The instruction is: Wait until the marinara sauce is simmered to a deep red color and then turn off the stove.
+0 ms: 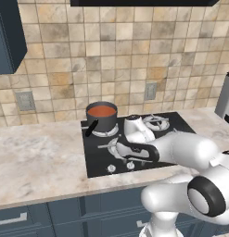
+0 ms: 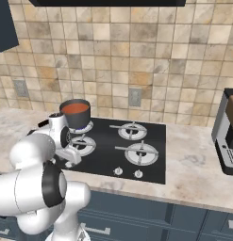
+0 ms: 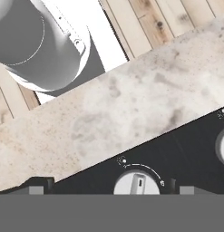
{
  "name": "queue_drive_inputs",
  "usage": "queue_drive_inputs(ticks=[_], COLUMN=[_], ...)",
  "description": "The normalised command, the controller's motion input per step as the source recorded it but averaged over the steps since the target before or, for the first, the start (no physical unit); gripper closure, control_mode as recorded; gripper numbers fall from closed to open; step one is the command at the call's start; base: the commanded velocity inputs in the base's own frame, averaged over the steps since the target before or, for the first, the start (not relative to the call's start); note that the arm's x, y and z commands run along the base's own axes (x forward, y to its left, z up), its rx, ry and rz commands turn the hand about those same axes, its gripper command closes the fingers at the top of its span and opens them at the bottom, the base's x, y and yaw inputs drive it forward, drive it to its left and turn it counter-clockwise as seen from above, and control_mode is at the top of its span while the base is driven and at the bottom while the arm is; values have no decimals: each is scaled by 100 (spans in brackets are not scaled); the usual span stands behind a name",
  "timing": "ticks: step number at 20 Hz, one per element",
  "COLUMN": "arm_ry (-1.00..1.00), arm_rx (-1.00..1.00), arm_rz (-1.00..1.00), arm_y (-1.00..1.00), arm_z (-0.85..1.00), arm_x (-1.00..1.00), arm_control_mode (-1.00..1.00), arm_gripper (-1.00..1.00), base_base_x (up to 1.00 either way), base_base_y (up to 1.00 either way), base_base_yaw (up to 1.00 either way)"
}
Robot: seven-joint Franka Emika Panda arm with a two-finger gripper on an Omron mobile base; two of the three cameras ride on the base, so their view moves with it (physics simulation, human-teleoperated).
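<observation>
Sitting on the back left burner of the stove [image 1: 143, 139]: a small dark grey saucepan [image 1: 101, 116], black handle angled toward the front left, marinara sauce [image 1: 101, 111] filling it as a smooth orange-red disc. Same pan from the other side, saucepan [image 2: 75, 114] at the far left corner of the black glass stove [image 2: 115, 149], marinara sauce [image 2: 75, 108] showing a flat orange-red, lit evenly across the surface. Hovering low over the front of the cooktop, the gripper [image 1: 127, 156], hand tipped downward near the front edge, well apart from the pan. From the hand camera, looking straight down at a round silver knob [image 3: 136, 183] with a white arc marked around it on the black glass, the knob off-centre between the two dark fingertips [image 3: 36, 187] at the bottom, nearer the right one; jaws spread fully wide, nothing between them, not touching the knob as far as can be told. Edge of a second knob [image 3: 221, 147] just peeking in at the right. Beyond the glass, a band of pale marbled countertop [image 3: 131, 104], then wooden floor [image 3: 154, 22] below. Two small knobs [image 2: 118, 171] visible along the front edge in the right base view. Tiled backsplash [image 1: 111, 60] behind, an outlet [image 1: 150, 91] on the wall right of the pan, blue-grey cabinets [image 1: 65, 213] under the counter, a grey appliance [image 2: 226, 136] standing at the far right.
</observation>
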Motion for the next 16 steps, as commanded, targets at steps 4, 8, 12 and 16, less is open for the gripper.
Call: queue_drive_inputs(ticks=[4, 8, 12, 16], arm_ry=[0, 0, 0, 0], arm_rx=[0, 0, 0, 0], arm_rz=[0, 0, 0, 0], arm_y=[0, 0, 2, 1], arm_z=[-14, -10, -7, -6], arm_x=[0, 2, 3, 3], arm_control_mode=[-100, -100, -100, -100], arm_gripper=[-100, -100, -100, -100], base_base_x=[0, 0, 0, 0], base_base_y=[0, 0, 0, 0], base_base_yaw=[0, 0, 0, 0])
